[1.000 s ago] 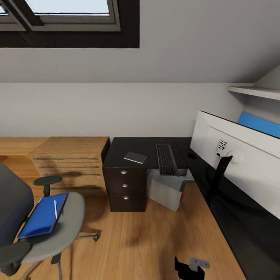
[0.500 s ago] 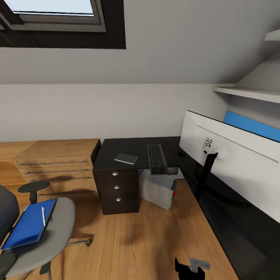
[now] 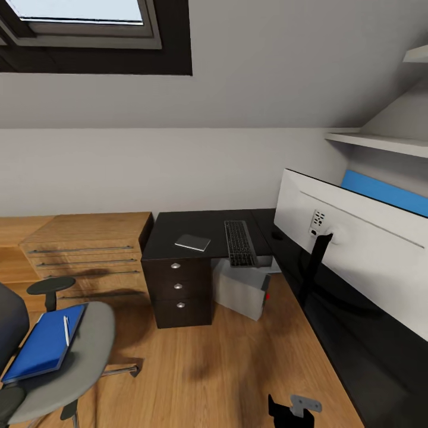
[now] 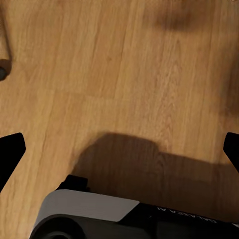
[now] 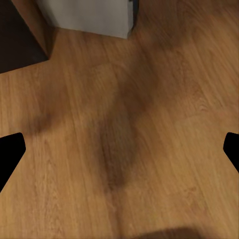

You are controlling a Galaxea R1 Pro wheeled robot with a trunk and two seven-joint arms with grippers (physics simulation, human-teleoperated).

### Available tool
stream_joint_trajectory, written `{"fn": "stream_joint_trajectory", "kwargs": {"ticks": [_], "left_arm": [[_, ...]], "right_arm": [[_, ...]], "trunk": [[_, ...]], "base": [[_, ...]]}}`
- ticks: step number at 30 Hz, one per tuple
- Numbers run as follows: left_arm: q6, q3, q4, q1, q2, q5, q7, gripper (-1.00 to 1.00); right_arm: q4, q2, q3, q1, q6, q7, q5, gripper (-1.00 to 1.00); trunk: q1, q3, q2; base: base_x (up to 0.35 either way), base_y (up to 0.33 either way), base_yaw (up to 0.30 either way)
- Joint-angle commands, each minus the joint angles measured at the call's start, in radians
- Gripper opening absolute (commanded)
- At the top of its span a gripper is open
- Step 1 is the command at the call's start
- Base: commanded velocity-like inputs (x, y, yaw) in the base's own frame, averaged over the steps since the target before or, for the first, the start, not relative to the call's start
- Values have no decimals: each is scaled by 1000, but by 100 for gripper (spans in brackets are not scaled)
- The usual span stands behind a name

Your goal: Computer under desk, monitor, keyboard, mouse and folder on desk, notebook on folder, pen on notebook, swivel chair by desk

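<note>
Even, soft daylight, seemingly from the skylight [image 3: 89, 18]; blurred shadows pool on the floor [image 3: 202, 368]; renders slightly soft.

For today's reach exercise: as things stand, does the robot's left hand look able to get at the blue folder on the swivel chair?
Probably not yet. The left hand hangs open over bare floor, while the folder lies apart on the swivel chair seat, nothing covering it but the pen.
</note>
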Motion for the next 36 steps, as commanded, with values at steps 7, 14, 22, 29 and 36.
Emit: {"fn": "stream_joint_trajectory", "kwargs": {"ticks": [7, 14, 22, 29, 36], "left_arm": [[-7, -9, -29, -1, 4, 4, 4, 100], [-9, -3, -54, -1, 14, 7, 1, 100], [-8, -1, -56, -1, 37, 7, 1, 100], [-8, -2, -55, -1, 40, 6, 1, 100], [-7, -6, -54, -1, 36, 5, 1, 100]], "right_arm": [[1, -2, -7, 1, -4, -2, 11, 100], [1, -6, -7, 1, -4, -2, 12, 100], [2, -5, -7, 1, -4, -2, 11, 100], [2, -7, -7, 1, -4, -3, 11, 100], [0, -9, -7, 1, -4, -3, 11, 100]], "trunk": [[0, -1, -1], [0, -1, -1], [0, 0, -1], [0, 8, -1], [0, 16, -1]], "base": [[0, 0, 0], [0, 0, 0], [0, 120, -5], [0, 203, -61], [0, 21, -123]]}}
